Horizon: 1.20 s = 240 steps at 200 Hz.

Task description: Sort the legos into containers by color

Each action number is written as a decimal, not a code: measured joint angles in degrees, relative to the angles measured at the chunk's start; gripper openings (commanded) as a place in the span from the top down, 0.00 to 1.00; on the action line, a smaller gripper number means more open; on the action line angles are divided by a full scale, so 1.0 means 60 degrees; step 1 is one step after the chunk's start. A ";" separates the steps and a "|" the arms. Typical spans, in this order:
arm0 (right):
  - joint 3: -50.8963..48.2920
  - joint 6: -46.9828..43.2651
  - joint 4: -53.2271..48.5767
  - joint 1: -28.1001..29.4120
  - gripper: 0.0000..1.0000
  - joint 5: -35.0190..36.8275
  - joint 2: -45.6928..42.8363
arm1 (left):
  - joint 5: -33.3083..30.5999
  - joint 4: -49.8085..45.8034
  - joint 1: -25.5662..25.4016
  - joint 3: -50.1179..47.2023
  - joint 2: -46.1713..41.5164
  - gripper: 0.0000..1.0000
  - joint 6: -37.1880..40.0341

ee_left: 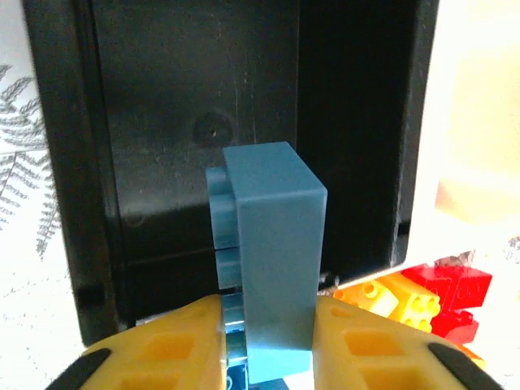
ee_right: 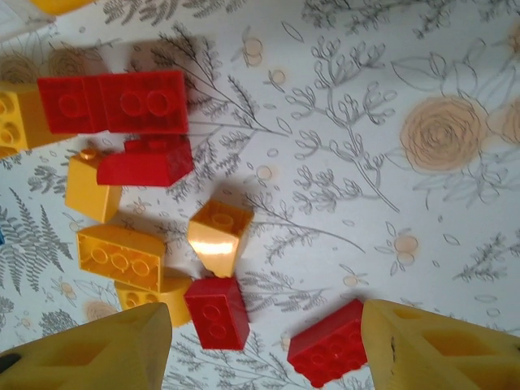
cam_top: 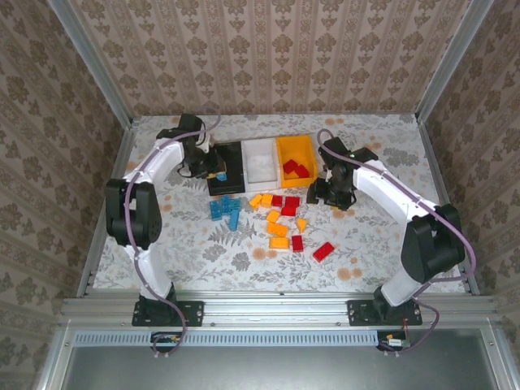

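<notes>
left gripper (ee_left: 268, 315) clamped on blue brick (ee_left: 272, 244), held upright over black bin (ee_left: 162, 122); right gripper (ee_right: 264, 317) spread wide, empty, above loose legos (cam_top: 280, 227) on table (cam_top: 374, 244); bricks likely light, rigid, slick; pinch flat opposite walls, not studs

Floral tablecloth (cam_top: 366, 260), patterned walls (cam_top: 268, 57)

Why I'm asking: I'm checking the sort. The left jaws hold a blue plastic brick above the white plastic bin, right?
Not quite: the bin is black, not white. The left wrist view shows the left jaws holding the blue plastic brick above the black plastic bin.
</notes>
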 measured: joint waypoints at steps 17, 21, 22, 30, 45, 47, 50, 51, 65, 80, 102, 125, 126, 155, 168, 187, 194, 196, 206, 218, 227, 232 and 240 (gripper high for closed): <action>-0.0299 0.0135 0.0004 0.0000 0.36 0.0029 -0.0284 | 0.0000 -0.0080 -0.0033 0.0346 0.0295 0.58 0.0095; -0.0361 0.0157 0.0007 0.0000 0.36 0.0029 -0.0339 | 0.0000 -0.0120 -0.0040 0.0419 0.0339 0.57 0.0080; -0.0382 0.0168 0.0004 0.0000 0.36 0.0029 -0.0357 | 0.0000 -0.0127 -0.0047 0.0444 0.0353 0.57 0.0095; -0.0503 0.0211 0.0007 0.0000 0.36 0.0033 -0.0444 | 0.0000 -0.0168 -0.0069 0.0550 0.0423 0.54 0.0135; -0.0692 0.0288 0.0007 0.0000 0.36 0.0033 -0.0546 | 0.0000 -0.0237 -0.0120 0.0659 0.0455 0.51 0.0200; -0.0718 0.0295 0.0007 0.0000 0.36 0.0033 -0.0554 | 0.0004 -0.0244 -0.0120 0.0667 0.0455 0.50 0.0193; -0.0743 0.0317 0.0007 0.0000 0.36 0.0033 -0.0568 | 0.0004 -0.0255 -0.0127 0.0674 0.0455 0.49 0.0200; -0.0750 0.0328 0.0007 0.0000 0.36 0.0033 -0.0572 | 0.0004 -0.0262 -0.0131 0.0674 0.0455 0.49 0.0208; -0.0845 0.0397 0.0011 0.0000 0.36 0.0033 -0.0594 | 0.0000 -0.0324 -0.0175 0.0681 0.0455 0.47 0.0244; -0.0885 0.0430 0.0018 -0.0004 0.36 0.0033 -0.0594 | 0.0004 -0.0375 -0.0193 0.0670 0.0441 0.46 0.0259; -0.0885 0.0430 0.0055 -0.0004 0.36 0.0029 -0.0579 | -0.0066 -0.0444 -0.0240 0.0364 0.0106 0.46 0.0331; -0.0885 0.0426 0.0251 -0.0004 0.36 0.0011 -0.0404 | -0.0328 -0.0743 -0.0535 -0.0291 -0.0794 0.46 0.0586; -0.0885 0.0426 0.0266 0.0000 0.36 0.0000 -0.0386 | -0.0342 -0.0754 -0.0554 -0.0317 -0.0831 0.46 0.0590; -0.0885 0.0423 0.0499 0.0000 0.36 -0.0066 0.0109 | -0.0790 -0.1082 -0.1523 -0.1563 -0.2361 0.46 0.0856; -0.0885 0.0419 0.0550 0.0000 0.36 -0.0117 0.0280 | -0.0947 -0.1217 -0.2036 -0.2098 -0.2845 0.46 0.0892; -0.0882 0.0390 0.0663 0.0000 0.36 -0.0251 0.0481 | -0.1147 -0.1264 -0.2699 -0.2860 -0.3198 0.47 0.0882; -0.0863 0.0386 0.0696 0.0000 0.36 -0.0280 0.0554 | -0.1198 -0.1264 -0.2874 -0.3075 -0.3206 0.47 0.0871; -0.0852 0.0386 0.0696 0.0000 0.36 -0.0288 0.0572 | -0.1217 -0.1264 -0.2903 -0.3122 -0.3202 0.47 0.0871; -0.0783 0.0382 0.0721 0.0000 0.36 -0.0335 0.0692 | -0.1304 -0.1257 -0.3096 -0.3391 -0.3158 0.47 0.0831; -0.0718 0.0379 0.0776 0.0000 0.36 -0.0372 0.0794 | -0.1410 -0.1253 -0.3238 -0.3592 -0.3078 0.47 0.0798; -0.0681 0.0357 0.0798 0.0000 0.36 -0.0423 0.0834 | -0.1494 -0.1249 -0.3315 -0.3668 -0.3013 0.47 0.0780; -0.0648 0.0350 0.0794 0.0000 0.36 -0.0448 0.0849 | -0.1555 -0.1249 -0.3322 -0.3683 -0.2973 0.47 0.0761; -0.0605 0.0350 0.0794 0.0000 0.36 -0.0481 0.0856 | -0.1625 -0.1213 -0.3370 -0.3697 -0.2911 0.47 0.0758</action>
